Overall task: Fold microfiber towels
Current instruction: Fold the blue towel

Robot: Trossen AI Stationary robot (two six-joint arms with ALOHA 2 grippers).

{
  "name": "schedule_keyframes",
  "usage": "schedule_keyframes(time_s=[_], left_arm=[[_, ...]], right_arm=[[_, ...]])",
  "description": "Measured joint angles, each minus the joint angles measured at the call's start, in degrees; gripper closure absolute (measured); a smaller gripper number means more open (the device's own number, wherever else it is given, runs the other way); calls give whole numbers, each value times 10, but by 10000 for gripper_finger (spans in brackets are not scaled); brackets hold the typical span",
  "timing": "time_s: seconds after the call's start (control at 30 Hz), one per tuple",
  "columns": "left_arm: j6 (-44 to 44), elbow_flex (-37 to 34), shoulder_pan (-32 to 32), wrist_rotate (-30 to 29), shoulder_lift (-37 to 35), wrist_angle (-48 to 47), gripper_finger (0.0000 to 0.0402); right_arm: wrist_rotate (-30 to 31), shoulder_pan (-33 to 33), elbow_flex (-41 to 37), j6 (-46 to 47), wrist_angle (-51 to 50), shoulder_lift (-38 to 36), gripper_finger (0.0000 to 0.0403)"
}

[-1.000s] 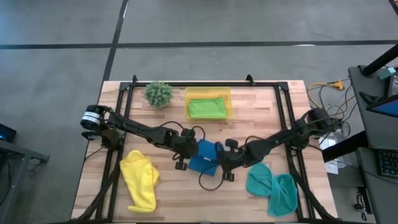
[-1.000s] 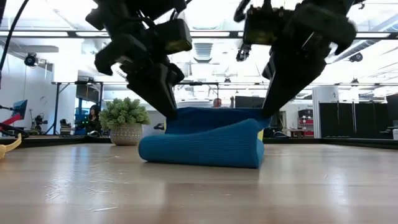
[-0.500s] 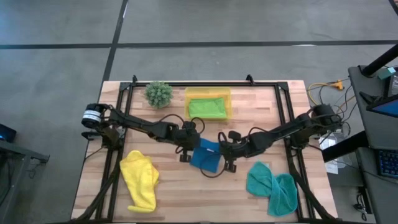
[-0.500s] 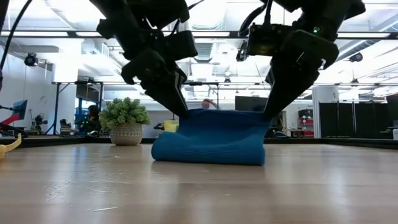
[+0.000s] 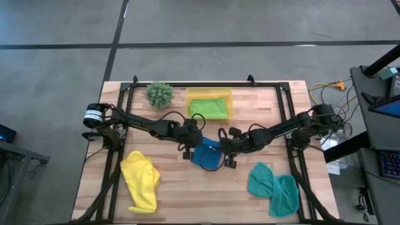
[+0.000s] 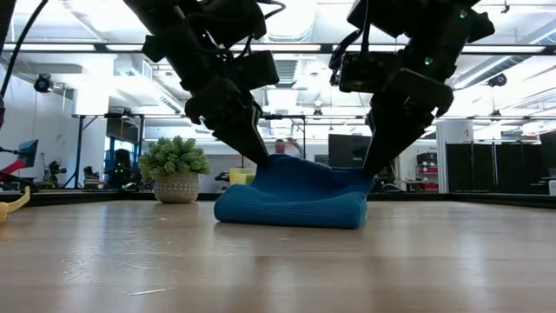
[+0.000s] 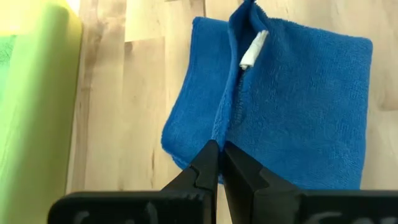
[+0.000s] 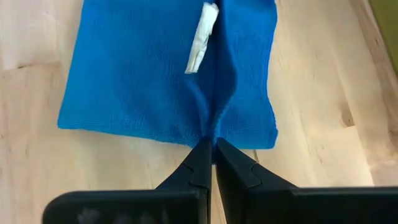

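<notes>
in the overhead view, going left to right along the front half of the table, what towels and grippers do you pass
yellow towel → left gripper → blue towel → right gripper → teal towel. Both grippers are pinched shut on the blue towel's edges.

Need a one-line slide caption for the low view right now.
Left gripper and right gripper each pinch an edge of the blue towel on the wooden table.
</notes>
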Motion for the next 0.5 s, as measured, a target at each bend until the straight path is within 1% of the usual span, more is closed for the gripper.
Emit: schedule_keyframes(time_s=[0.07,0.23,0.37,0.43,0.5], left_arm=[[0,0,2,-3,0,5,402],[0,0,9,-35,0,4,402],[0,-1,17,-39,0,3,399],[0,-1,22,-49,0,3,388],[0,-1,29,-71,0,1,368]], right_arm=[[0,-3,0,-1,0,0,390],[2,-18,-2,8,-4,0,380],[2,-37,-2,21,-16,0,371],[2,-49,-2,31,-24,0,363],[2,-60,-2,38,-30,0,352]])
